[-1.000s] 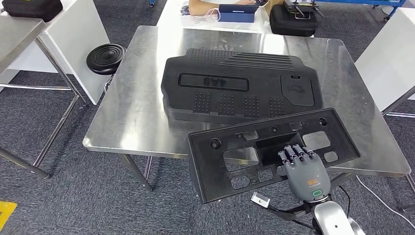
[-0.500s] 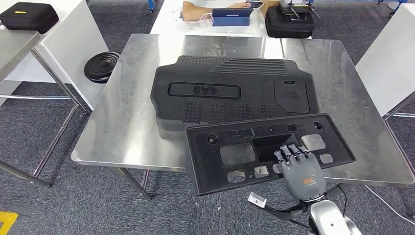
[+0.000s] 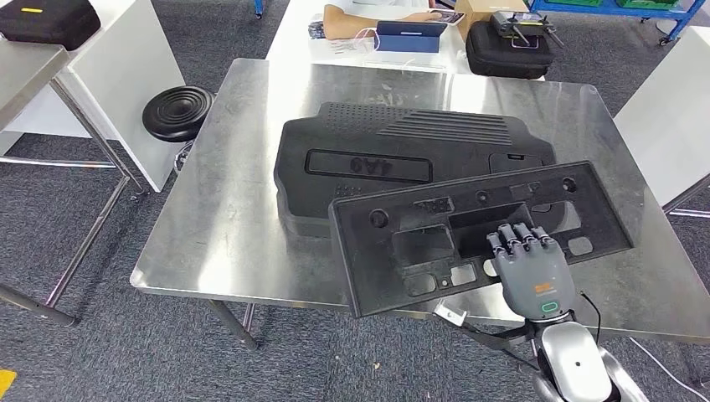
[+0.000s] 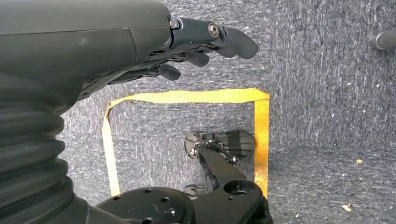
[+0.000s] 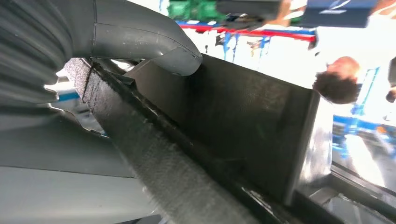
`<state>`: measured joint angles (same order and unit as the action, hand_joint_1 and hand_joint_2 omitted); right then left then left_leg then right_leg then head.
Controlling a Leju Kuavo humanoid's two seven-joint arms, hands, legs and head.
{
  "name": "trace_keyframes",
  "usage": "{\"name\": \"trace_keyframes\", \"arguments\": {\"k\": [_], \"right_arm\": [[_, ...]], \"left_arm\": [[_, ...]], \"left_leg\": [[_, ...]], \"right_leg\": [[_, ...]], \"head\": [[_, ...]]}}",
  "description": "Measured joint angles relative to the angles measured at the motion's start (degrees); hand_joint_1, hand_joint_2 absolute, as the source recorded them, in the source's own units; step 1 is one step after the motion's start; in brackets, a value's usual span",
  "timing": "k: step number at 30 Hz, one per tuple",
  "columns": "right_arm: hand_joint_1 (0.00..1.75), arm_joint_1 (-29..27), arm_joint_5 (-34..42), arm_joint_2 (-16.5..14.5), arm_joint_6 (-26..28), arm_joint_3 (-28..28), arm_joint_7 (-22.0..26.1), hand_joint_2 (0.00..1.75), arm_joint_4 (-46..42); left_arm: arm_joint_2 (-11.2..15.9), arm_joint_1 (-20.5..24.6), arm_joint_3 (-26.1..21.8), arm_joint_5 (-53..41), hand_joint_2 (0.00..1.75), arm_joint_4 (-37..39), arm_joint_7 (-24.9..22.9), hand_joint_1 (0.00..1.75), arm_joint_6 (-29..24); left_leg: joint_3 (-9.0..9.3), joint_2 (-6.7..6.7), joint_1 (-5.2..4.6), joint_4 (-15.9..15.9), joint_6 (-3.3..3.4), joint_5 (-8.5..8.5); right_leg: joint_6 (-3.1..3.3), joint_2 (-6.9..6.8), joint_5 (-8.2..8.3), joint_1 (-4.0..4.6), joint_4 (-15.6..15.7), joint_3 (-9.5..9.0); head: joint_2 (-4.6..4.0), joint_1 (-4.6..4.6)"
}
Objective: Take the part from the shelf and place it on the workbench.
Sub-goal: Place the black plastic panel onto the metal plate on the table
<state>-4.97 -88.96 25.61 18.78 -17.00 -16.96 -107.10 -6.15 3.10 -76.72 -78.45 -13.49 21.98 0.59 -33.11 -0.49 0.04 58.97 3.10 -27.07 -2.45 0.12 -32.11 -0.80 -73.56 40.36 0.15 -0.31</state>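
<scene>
My right hand (image 3: 532,272) grips the near edge of a flat black plastic panel (image 3: 419,243) with several cut-outs. The panel hangs tilted above the front part of the steel workbench (image 3: 226,226), and its far edge overlaps a large black ribbed cover (image 3: 402,142) lying on the bench. In the right wrist view the thick thumb (image 5: 154,42) presses on the panel's dark face (image 5: 243,121). My left hand (image 4: 187,51) hangs over the carpet with its fingers loosely apart, holding nothing.
A black stool (image 3: 176,107) and a white table (image 3: 126,50) stand to the left, with another white table (image 3: 670,109) to the right. Behind the bench are a blue tablet (image 3: 408,36), a black case (image 3: 506,46) and a person's arm (image 3: 377,10). Yellow floor tape (image 4: 187,96) lies below my left hand.
The camera has shifted a little. My right hand has carried the panel farther in over the bench, so its far edge now overlaps the big cover.
</scene>
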Motion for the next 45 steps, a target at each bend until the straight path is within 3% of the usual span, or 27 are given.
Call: {"name": "trace_keyframes", "arguments": {"k": [1,2,4,6,8,10,12,14,15,16,17,19,20,22,25,27,29,31,34,37,39,40,43,44,45], "right_arm": [[1.50,0.5,0.0,1.0,-0.2,-0.6,-1.4,1.75,0.1],[1.50,1.1,0.0,1.9,-0.4,-1.0,-2.4,1.75,0.3],[1.50,2.2,0.0,3.5,-0.9,-1.8,-3.5,1.75,0.6],[1.50,3.4,0.0,4.6,-1.3,-2.3,-3.6,1.75,1.1],[1.50,4.2,0.0,5.0,-1.5,-2.5,-2.7,1.75,1.5],[1.50,4.7,0.0,4.9,-1.6,-2.2,-0.5,1.75,2.1],[1.50,5.4,0.0,4.2,-1.9,-1.2,2.8,1.75,3.1],[1.50,6.6,0.0,3.3,-2.3,0.1,5.6,1.75,4.7],[1.50,7.2,0.0,2.9,-2.4,0.8,6.5,1.75,5.6],[1.50,7.6,0.0,2.5,-2.6,1.4,7.2,1.75,6.4],[1.50,8.0,0.0,2.2,-2.6,1.9,7.8,1.75,7.1],[1.50,9.0,0.0,1.6,-2.7,2.7,8.8,1.75,8.5],[1.50,9.7,0.0,1.3,-2.7,3.0,9.3,1.75,9.2],[1.50,11.4,0.1,0.8,-2.8,3.5,10.2,1.75,10.8],[1.50,13.1,0.2,0.4,-2.8,3.9,11.1,1.75,12.7],[1.50,14.1,0.2,0.2,-2.7,4.1,11.2,1.75,13.6],[1.50,14.7,0.2,-0.1,-2.7,4.4,11.3,1.75,14.5],[1.50,14.9,0.3,-0.3,-2.8,4.5,11.3,1.75,15.5],[1.50,15.1,0.4,-0.6,-2.8,4.5,11.4,1.75,16.4],[1.50,15.2,0.4,-0.6,-2.8,4.5,11.4,1.75,16.5],[1.50,15.4,0.5,-0.6,-2.8,4.5,11.4,1.75,16.9],[1.50,15.7,0.7,-0.7,-2.8,4.5,11.4,1.75,17.3],[1.50,18.7,2.2,-1.2,-1.6,4.9,12.5,1.75,22.5],[1.50,20.0,2.8,-1.5,-0.7,5.0,13.3,1.75,24.9],[1.50,21.0,3.3,-1.8,0.1,5.0,14.2,1.75,27.0]], "left_arm": [[0.0,0.0,0.0,0.0,1.75,0.0,0.0,0.00,0.0],[-0.1,0.0,0.0,0.0,1.75,0.0,0.0,0.00,0.0],[-0.2,0.0,0.0,-0.1,1.75,0.0,0.0,0.00,0.0],[-0.3,0.1,0.0,-0.1,1.75,0.0,0.0,0.00,0.0],[-0.3,0.2,0.0,-0.2,1.75,0.0,0.0,0.00,0.0],[-0.3,0.2,0.0,-0.4,1.75,0.0,0.0,0.00,0.0],[-0.3,0.2,0.0,-0.7,1.75,0.0,0.1,0.00,0.1],[-0.3,0.3,0.1,-0.8,1.75,0.0,0.3,0.00,0.2],[-0.3,0.3,0.1,-0.9,1.75,0.0,0.3,0.00,0.3],[-0.3,0.3,0.1,-1.0,1.75,0.0,0.4,0.00,0.4],[-0.3,0.3,0.1,-1.1,1.75,0.0,0.4,0.00,0.4],[-0.2,0.2,0.1,-1.2,1.75,0.0,0.4,0.00,0.5],[-0.1,0.3,0.1,-1.3,1.75,0.0,0.4,0.00,0.6],[-0.1,0.4,0.1,-1.4,1.75,0.0,0.5,0.00,0.7],[-0.1,0.5,0.1,-1.6,1.75,0.0,0.5,0.00,0.8],[0.0,0.6,0.1,-1.6,1.75,0.0,0.5,0.00,0.8],[0.0,0.6,0.1,-1.7,1.75,0.0,0.5,0.00,0.8],[0.0,0.6,0.1,-1.7,1.75,0.0,0.5,0.00,0.8],[0.0,0.6,0.2,-1.8,1.75,0.0,0.5,0.00,0.8],[0.0,0.6,0.2,-1.8,1.75,0.0,0.5,0.00,0.8],[0.0,0.6,0.2,-1.9,1.75,0.0,0.5,0.00,0.8],[0.0,0.6,0.2,-1.9,1.75,0.0,0.5,0.00,0.9],[0.0,0.8,0.4,-2.2,1.75,0.1,0.3,0.00,0.1],[0.1,1.0,0.4,-2.3,1.75,0.1,0.2,0.00,-0.4],[0.1,1.1,0.5,-2.4,1.75,0.1,0.0,0.00,-0.9]], "left_leg": [[0.19,-0.05,0.00,0.0,0.04,-0.22],[0.46,-0.10,0.01,0.0,0.01,-0.46],[1.15,-0.16,-0.02,0.0,-0.23,-0.98],[1.58,-0.18,-0.18,-0.2,-0.80,-1.53],[1.89,-0.12,-0.34,-0.1,-1.49,-1.60],[2.03,0.00,-0.34,0.8,-2.11,-2.00],[0.12,0.08,-0.22,4.7,-2.66,-4.11],[-4.16,0.12,-0.07,11.8,-3.02,-7.03],[-6.18,0.13,0.01,14.4,-3.10,-7.78],[-7.35,0.15,0.06,15.2,-3.14,-7.42],[-7.44,0.17,0.10,13.9,-3.12,-5.86],[-4.99,0.23,0.10,6.7,-2.83,-0.65],[-3.76,0.27,-0.01,3.3,-2.58,0.65],[-2.44,0.31,-0.32,0.3,-1.78,1.15],[-1.38,0.25,-0.32,-0.4,-0.66,1.32],[-0.62,0.13,-0.09,-0.7,-0.17,1.29],[-0.34,-0.02,-0.08,-0.8,0.19,0.91],[0.13,-0.24,-0.10,-0.8,0.34,0.33],[0.80,-0.42,-0.10,-0.8,0.30,-0.27],[0.89,-0.42,-0.10,-0.8,0.29,-0.34],[1.22,-0.44,-0.09,-0.8,0.23,-0.57],[1.54,-0.46,-0.09,-0.8,0.15,-0.82],[2.77,-0.27,-0.42,-1.1,-0.35,-2.05],[3.10,-0.15,-0.53,-1.4,-0.43,-2.38],[3.37,-0.03,-0.52,-1.7,-0.39,-2.52]], "right_leg": [[-0.34,0.00,0.19,0.00,-0.1,0.86],[-0.86,-0.01,1.47,-0.01,2.1,0.58],[-1.64,-0.06,5.61,0.05,10.0,-2.19],[-0.74,-0.20,7.22,0.36,15.2,-4.36],[0.68,-0.18,7.07,0.53,16.3,-4.95],[1.38,-0.05,7.67,0.11,16.6,-5.94],[2.00,-0.05,7.65,-0.23,16.7,-7.04],[2.32,-0.03,7.22,-0.18,16.7,-7.46],[2.33,0.00,6.98,-0.16,16.7,-7.64],[2.25,0.03,6.69,-0.15,16.6,-7.92],[2.13,0.07,6.35,-0.15,16.6,-8.34],[1.75,0.11,5.56,-0.18,16.7,-9.40],[1.50,0.13,5.21,-0.12,16.7,-9.85],[0.77,0.13,4.77,0.03,16.7,-10.28],[-0.40,0.06,4.61,0.18,15.9,-10.41],[-0.63,-0.04,3.85,0.12,11.5,-7.76],[-0.40,-0.06,1.81,0.04,4.0,-2.65],[-0.44,-0.06,0.35,0.01,-0.1,1.32],[-1.07,-0.07,1.38,-0.03,1.6,2.22],[-1.15,-0.08,1.75,-0.04,2.2,2.05],[-1.51,-0.08,3.24,-0.04,4.8,1.24],[-1.86,-0.11,4.93,-0.04,7.6,0.25],[-0.63,-0.18,9.42,0.34,16.0,-3.33],[0.11,-0.14,9.81,0.48,16.9,-3.92],[0.31,-0.04,10.13,0.53,17.0,-4.25]], "head": [[0.00,0.02],[0.00,0.02],[0.00,0.02],[0.00,0.01],[0.00,-0.04],[0.00,-0.11],[0.00,-0.26],[0.00,-0.39],[0.00,-0.38],[0.00,-0.38],[0.00,-0.40],[0.00,-0.38],[0.00,-0.35],[0.00,-0.33],[0.00,-0.33],[0.00,-0.20],[0.00,-0.11],[0.00,-0.09],[0.00,-0.07],[0.00,-0.05],[0.00,-0.07],[0.00,-0.07],[0.00,-0.18],[0.00,-0.26],[0.00,-0.35]]}}
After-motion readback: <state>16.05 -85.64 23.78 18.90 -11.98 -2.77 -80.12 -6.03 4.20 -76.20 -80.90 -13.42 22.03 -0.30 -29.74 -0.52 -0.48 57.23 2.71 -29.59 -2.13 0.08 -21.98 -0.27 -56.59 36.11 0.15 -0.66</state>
